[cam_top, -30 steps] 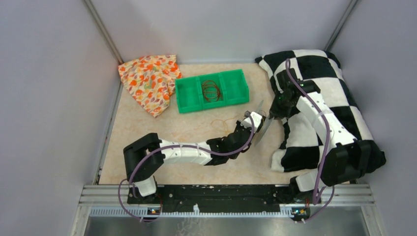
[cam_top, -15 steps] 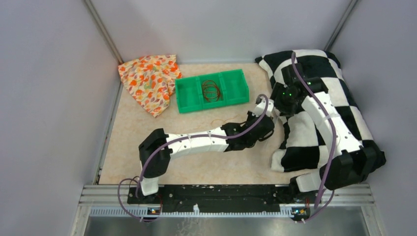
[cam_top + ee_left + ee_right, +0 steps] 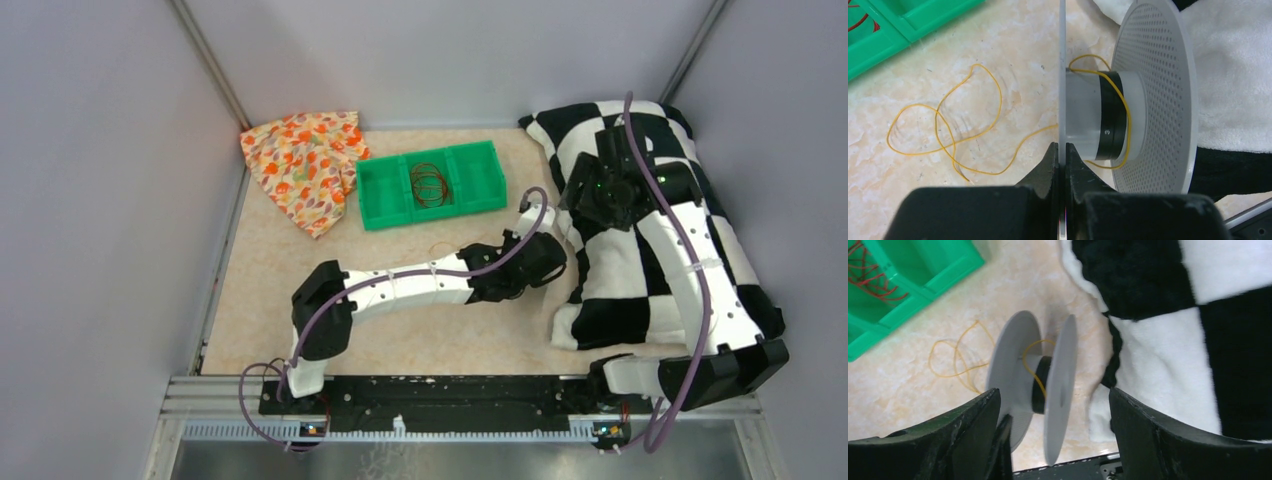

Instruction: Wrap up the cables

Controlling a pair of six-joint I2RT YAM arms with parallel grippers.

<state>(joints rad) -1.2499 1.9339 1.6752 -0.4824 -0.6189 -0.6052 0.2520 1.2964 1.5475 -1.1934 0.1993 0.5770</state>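
Note:
A spool (image 3: 1158, 75) with two pale round flanges and a pale grey hub with a black band lies on its side at the edge of the blanket. My left gripper (image 3: 1062, 147) is shut on the edge of its thin near flange. The cable, a thin yellow wire (image 3: 948, 130), makes one loose turn round the hub, and the rest lies in slack loops on the table to the left. My right gripper (image 3: 1053, 395) hangs open above the spool (image 3: 1060, 375), its fingers wide apart and touching nothing. The yellow wire (image 3: 955, 360) shows beside the spool there too.
A green divided bin (image 3: 430, 217) at the back holds coiled red wire (image 3: 428, 183). A black-and-white checkered blanket (image 3: 650, 260) covers the right side under the right arm. An orange patterned cloth (image 3: 305, 165) lies at the back left.
The right gripper has opened and drawn back toward the blanket. The left arm has shifted slightly right, holding the spool at the blanket's edge.

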